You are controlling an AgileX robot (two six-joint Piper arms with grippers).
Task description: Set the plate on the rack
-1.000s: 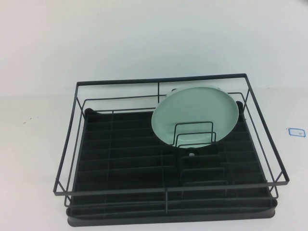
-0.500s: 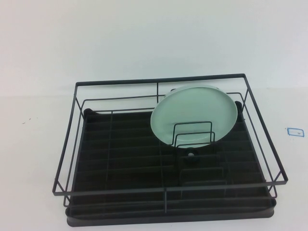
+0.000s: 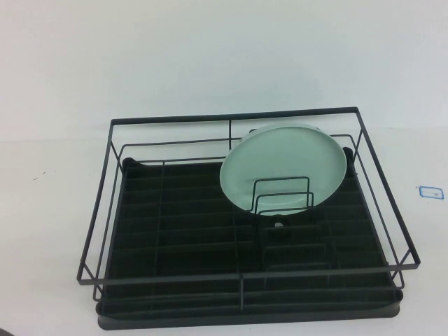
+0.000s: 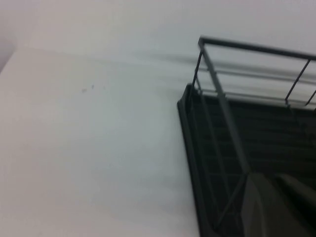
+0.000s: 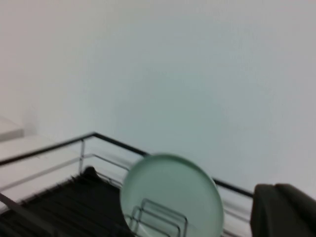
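The pale mint-green plate (image 3: 283,166) stands upright on its edge in the black wire rack (image 3: 231,117), leaning in the plate-holder loops (image 3: 282,194) at the rack's back right. It also shows in the right wrist view (image 5: 170,197), with only the rack touching it. Neither gripper shows in the high view. A dark part of my left gripper (image 4: 276,207) shows in the left wrist view, beside the rack's left corner (image 4: 202,44). A dark part of my right gripper (image 5: 284,212) shows in the right wrist view, apart from the plate and back from the rack.
The rack's dark ribbed tray base (image 3: 189,210) fills the middle of the white table. A small white and blue label (image 3: 430,191) lies on the table to the right of the rack. A white wall stands behind.
The plate and rack stay where they were. A small dark sliver has appeared at the bottom left corner of the high view.
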